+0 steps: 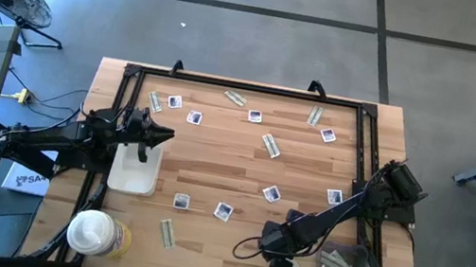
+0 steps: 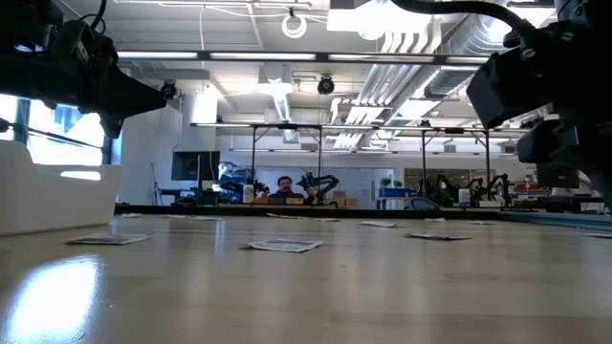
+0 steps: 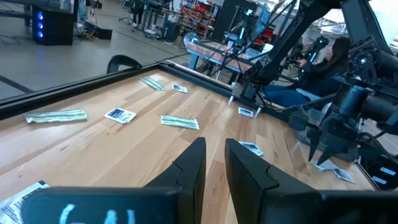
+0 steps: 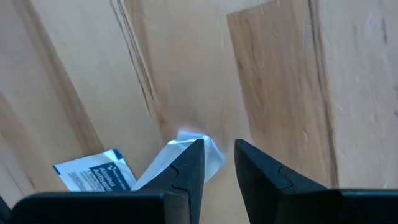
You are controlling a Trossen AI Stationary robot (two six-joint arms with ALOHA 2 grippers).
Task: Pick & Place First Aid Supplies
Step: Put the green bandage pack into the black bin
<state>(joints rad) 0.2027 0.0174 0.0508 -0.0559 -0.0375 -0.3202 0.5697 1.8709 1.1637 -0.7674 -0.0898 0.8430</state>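
Our right hand (image 4: 217, 165) is low over the bench (image 4: 280, 81), fingers a narrow gap apart, nothing between them. A white packet (image 4: 96, 171) lies just beside one fingertip, partly under it. Looks thin, light, prob. slippery; we'd pinch an edge. Left hand (image 3: 214, 165) narrowly parted, empty.

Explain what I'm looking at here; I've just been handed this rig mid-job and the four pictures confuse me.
It is a two-armed robot at a wooden table. One camera looks straight down, one sits at table height, and one rides on each wrist. Scattered about are small first aid packets: square white ones and narrow grey-green strips. A white tray and a lidded tub stand on the left. The left end effector hangs over the tray, slightly open and empty. The right end effector is low at the table, slightly open, one fingertip against a white packet, not visibly clamping it.
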